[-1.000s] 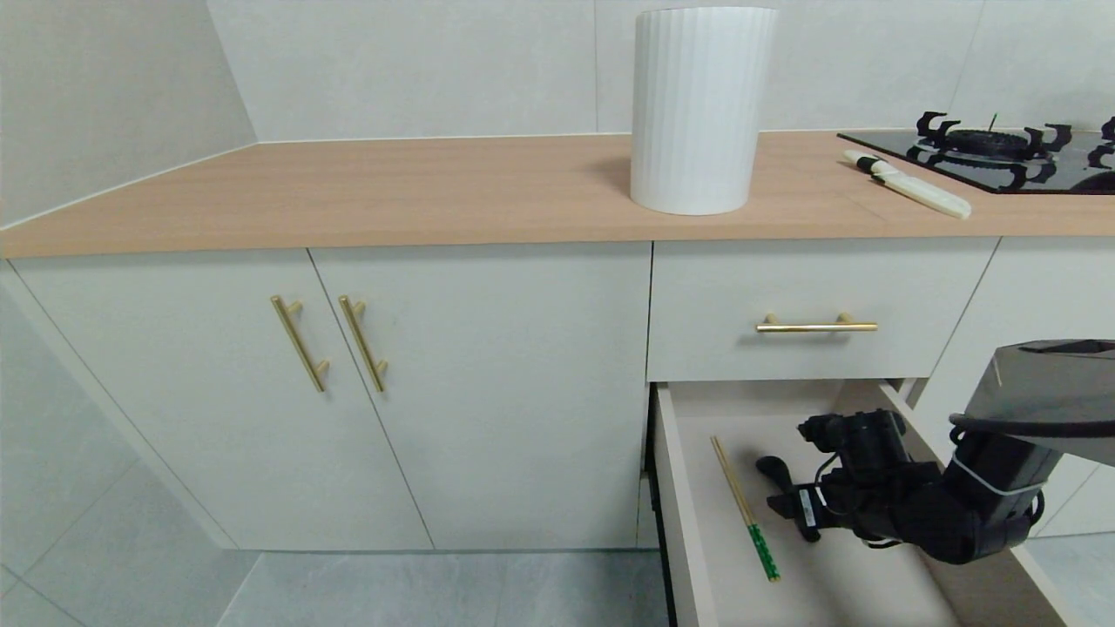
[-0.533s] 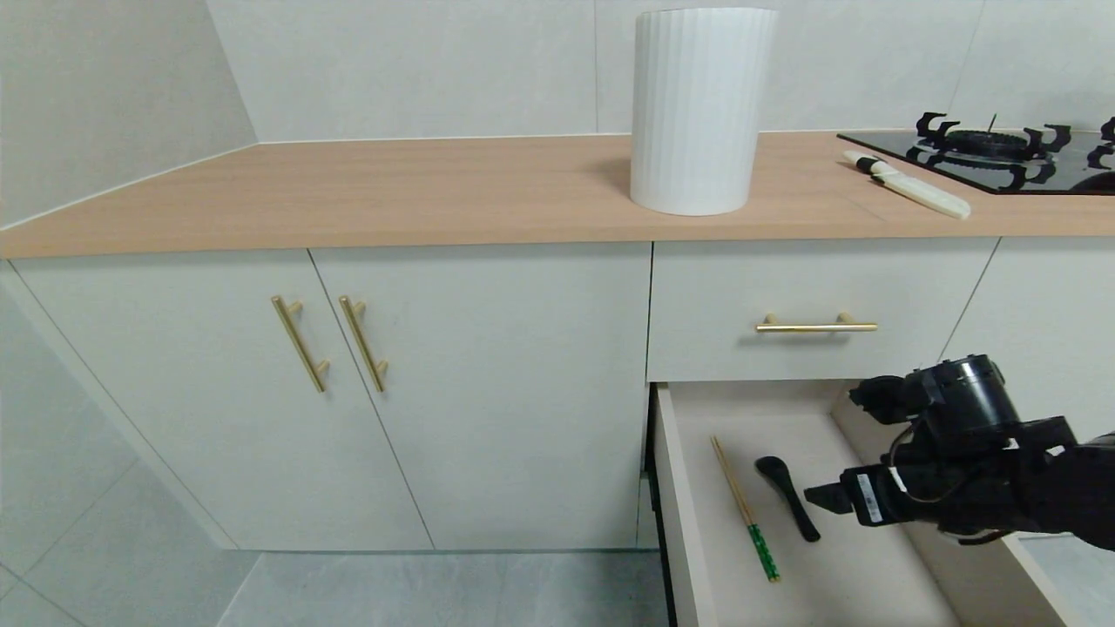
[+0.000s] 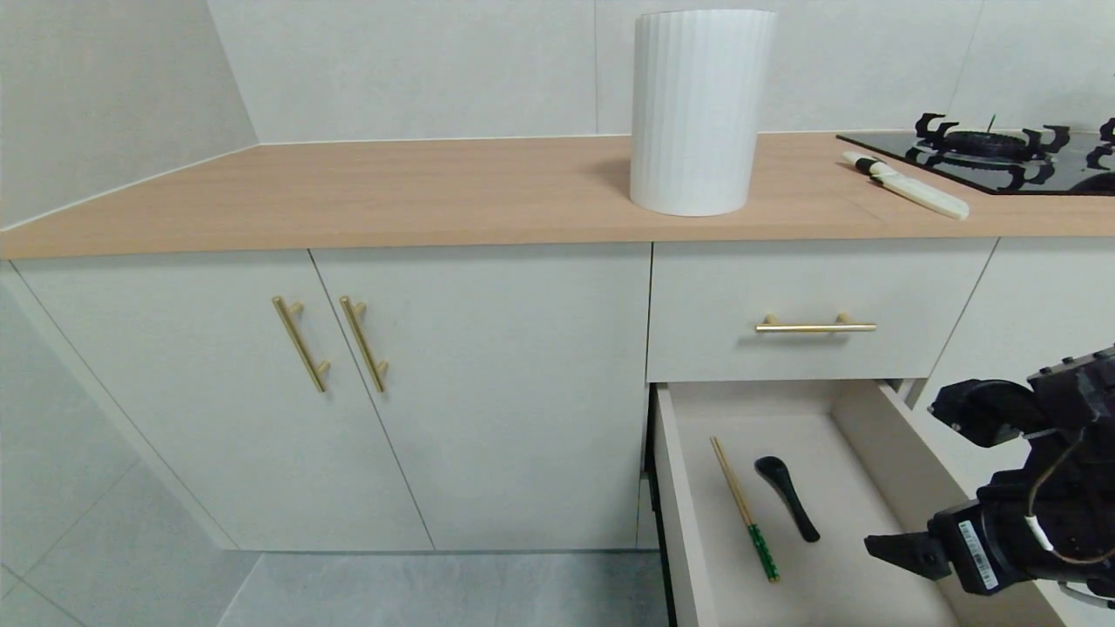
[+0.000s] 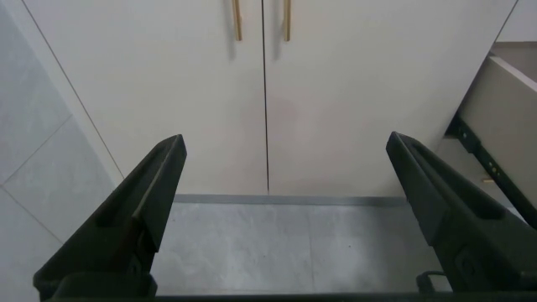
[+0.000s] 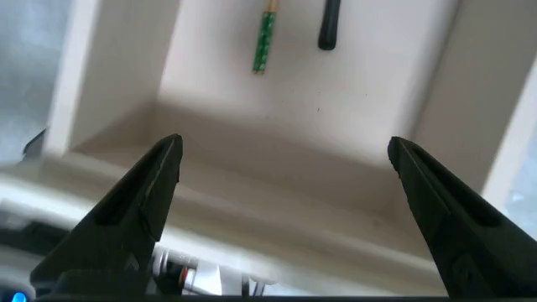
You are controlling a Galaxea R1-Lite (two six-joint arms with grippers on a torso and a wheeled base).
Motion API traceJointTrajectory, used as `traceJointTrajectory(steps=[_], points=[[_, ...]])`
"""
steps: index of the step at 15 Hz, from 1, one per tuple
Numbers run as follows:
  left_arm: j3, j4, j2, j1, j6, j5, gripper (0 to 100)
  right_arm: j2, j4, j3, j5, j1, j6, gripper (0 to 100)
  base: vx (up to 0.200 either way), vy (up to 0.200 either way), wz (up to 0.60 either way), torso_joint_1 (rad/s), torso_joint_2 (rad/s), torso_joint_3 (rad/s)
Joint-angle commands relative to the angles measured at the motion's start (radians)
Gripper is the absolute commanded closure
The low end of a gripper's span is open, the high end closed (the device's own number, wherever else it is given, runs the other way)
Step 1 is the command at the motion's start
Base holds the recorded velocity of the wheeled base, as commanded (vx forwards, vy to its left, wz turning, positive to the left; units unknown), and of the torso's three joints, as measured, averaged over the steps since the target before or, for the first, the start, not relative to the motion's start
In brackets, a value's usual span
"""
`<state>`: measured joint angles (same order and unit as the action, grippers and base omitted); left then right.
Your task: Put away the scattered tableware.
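The lower drawer [image 3: 681,505] stands pulled out. On its floor lie a pair of wooden chopsticks with green ends [image 3: 746,509] and, just to their right, a black spoon [image 3: 787,496]. My right gripper [image 3: 906,475] hovers open and holds nothing at the drawer's right side, clear of both pieces. In the right wrist view the right gripper [image 5: 285,201] spreads over the drawer's front end [image 5: 252,168], with the chopsticks' green tip [image 5: 264,42] and the spoon handle [image 5: 329,29] beyond. A cream-bladed knife [image 3: 906,183] rests on the countertop. My left gripper [image 4: 281,218] hangs open, facing the cabinet doors.
A tall white ribbed canister [image 3: 701,109] stands on the wooden countertop [image 3: 392,192], with a black gas hob [image 3: 1002,157] at the far right. Above the open drawer is a shut drawer with a gold handle [image 3: 814,327]. Two cabinet doors [image 3: 348,392] are shut on the left.
My right gripper has drawn back out of the drawer, rightwards and toward the drawer's front, away from the black spoon. The spoon and chopsticks stay lying in the drawer.
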<state>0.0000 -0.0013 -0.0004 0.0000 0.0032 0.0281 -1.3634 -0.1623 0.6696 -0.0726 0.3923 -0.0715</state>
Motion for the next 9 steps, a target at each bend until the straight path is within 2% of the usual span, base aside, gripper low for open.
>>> traceJointTrajectory(steps=[1,4,9], points=[[0.0,0.0,0.0,0.0,0.003,0.0,0,0.072,-0.006,0.005,-0.006,0.005,0.002,0,0.0,0.0,0.0,0.0,0.0,0.0],[0.0,0.0,0.0,0.0,0.001,0.0,0,0.067,-0.008,0.002,-0.018,0.006,0.006,0,0.0,0.0,0.0,0.0,0.0,0.0],[0.0,0.0,0.0,0.0,-0.003,0.0,0,0.049,-0.009,-0.004,-0.018,0.013,0.007,0,-0.2,0.0,0.0,0.004,0.0,0.004]])
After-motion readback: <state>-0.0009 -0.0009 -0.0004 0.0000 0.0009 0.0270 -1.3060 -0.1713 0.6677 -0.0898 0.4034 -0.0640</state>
